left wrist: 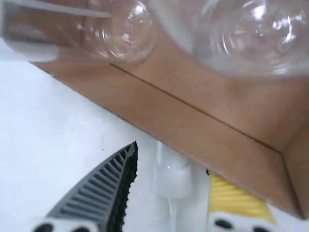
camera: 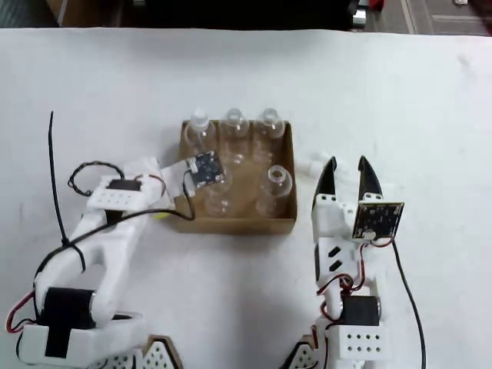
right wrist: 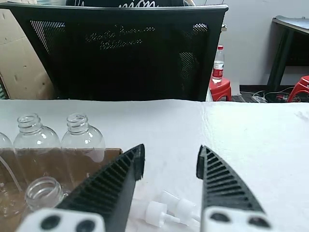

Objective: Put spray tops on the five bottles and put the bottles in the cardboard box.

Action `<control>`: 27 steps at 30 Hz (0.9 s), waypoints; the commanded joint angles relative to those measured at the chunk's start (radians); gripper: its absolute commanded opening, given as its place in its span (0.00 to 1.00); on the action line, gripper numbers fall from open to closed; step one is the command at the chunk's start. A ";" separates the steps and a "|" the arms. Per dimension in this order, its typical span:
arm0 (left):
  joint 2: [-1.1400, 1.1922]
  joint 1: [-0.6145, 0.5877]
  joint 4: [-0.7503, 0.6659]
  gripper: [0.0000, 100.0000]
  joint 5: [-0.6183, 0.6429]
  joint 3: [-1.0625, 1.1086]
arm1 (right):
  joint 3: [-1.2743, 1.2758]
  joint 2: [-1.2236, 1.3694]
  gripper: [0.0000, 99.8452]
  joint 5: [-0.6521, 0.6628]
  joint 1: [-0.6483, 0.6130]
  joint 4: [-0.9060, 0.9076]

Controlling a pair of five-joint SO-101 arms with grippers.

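Observation:
A cardboard box (camera: 290, 165) sits mid-table with several clear bottles (camera: 269, 127) standing in it. In the right wrist view, two bottles (right wrist: 79, 131) at the back and one nearer (right wrist: 42, 191) have open necks. My left gripper (left wrist: 174, 159) is low beside the box wall (left wrist: 193, 140), open. A white spray top (left wrist: 172, 178) lies between its fingers, with a gap on each side. My right gripper (camera: 346, 165) is open to the right of the box. Two loose white spray tops (right wrist: 169, 207) lie on the table just beyond its fingertips.
The left arm (camera: 115, 204) reaches the box's left front corner, its cables trailing over the table at the left. A black mesh chair (right wrist: 120, 53) stands behind the table's far edge. White tabletop surrounds the box.

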 commanded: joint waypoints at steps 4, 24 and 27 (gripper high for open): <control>-0.002 0.025 -0.020 0.22 -0.011 0.020 | 0.006 0.002 0.16 0.011 0.002 -0.004; -0.005 0.030 -0.020 0.03 -0.012 0.021 | 0.006 0.002 0.16 0.011 0.002 -0.004; -0.005 0.030 -0.020 0.03 -0.012 0.021 | 0.006 0.002 0.16 0.011 0.002 -0.004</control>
